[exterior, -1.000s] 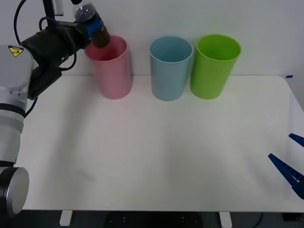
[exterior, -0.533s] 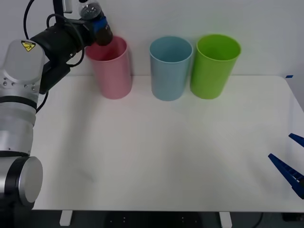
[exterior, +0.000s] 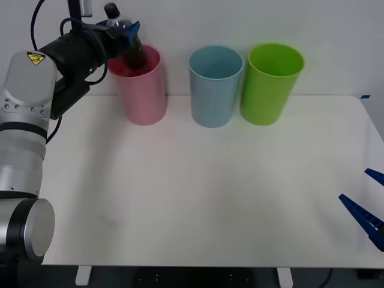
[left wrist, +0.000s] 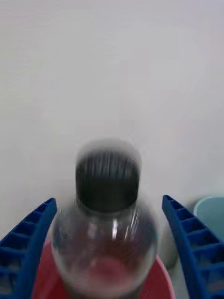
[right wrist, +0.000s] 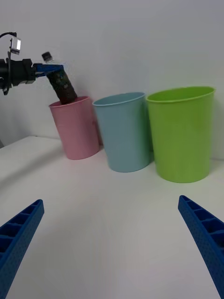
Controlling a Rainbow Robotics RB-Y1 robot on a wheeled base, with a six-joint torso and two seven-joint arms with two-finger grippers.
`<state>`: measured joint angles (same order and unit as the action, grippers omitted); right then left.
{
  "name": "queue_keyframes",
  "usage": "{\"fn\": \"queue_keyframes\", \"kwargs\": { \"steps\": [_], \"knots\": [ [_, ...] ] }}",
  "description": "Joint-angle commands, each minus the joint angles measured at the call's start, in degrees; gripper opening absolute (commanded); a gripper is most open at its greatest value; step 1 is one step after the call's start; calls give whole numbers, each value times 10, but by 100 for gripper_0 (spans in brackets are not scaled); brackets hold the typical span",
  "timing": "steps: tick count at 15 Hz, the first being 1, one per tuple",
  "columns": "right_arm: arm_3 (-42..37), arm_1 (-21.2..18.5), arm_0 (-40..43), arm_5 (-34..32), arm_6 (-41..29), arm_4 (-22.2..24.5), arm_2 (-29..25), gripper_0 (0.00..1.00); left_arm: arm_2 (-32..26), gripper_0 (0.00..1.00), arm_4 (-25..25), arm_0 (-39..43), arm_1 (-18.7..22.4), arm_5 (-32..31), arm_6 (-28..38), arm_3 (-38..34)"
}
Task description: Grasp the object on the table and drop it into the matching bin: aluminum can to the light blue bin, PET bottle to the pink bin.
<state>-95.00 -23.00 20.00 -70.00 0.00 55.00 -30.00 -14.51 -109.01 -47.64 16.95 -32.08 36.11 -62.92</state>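
The PET bottle (exterior: 133, 53), clear with dark contents and a black cap, tilts with its lower end inside the mouth of the pink bin (exterior: 144, 96) at the table's back left. My left gripper (exterior: 125, 28) hangs open just above that rim. In the left wrist view the blurred bottle (left wrist: 107, 205) sits between the spread fingers (left wrist: 29, 243), with a gap on each side, over the pink bin (left wrist: 43, 273). The right wrist view shows the bottle (right wrist: 63, 86) sinking into the pink bin (right wrist: 77, 131). The light blue bin (exterior: 214, 90) stands right of the pink one. My right gripper (exterior: 367, 207) rests open at the table's front right edge.
A green bin (exterior: 271, 87) stands to the right of the light blue bin, touching it. All three bins line the back edge of the white table (exterior: 198, 192), close to the wall.
The left gripper has opened and the bottle has slipped down from its fingers, its lower end now inside the pink bin. The right arm has not moved.
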Motion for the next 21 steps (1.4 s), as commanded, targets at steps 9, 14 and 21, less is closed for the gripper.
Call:
{"fn": "queue_keyframes", "kwargs": {
  "steps": [9,14,21],
  "knots": [
    [0,0,0,0,0,0,0,100,2,100,159,134,0,-7,-42,-127],
    [0,0,0,0,0,0,0,100,-25,100,204,227,1,-38,-62,-221],
    [0,0,0,0,0,0,0,100,-92,100,253,324,10,-126,-84,-294]
  ]
}}
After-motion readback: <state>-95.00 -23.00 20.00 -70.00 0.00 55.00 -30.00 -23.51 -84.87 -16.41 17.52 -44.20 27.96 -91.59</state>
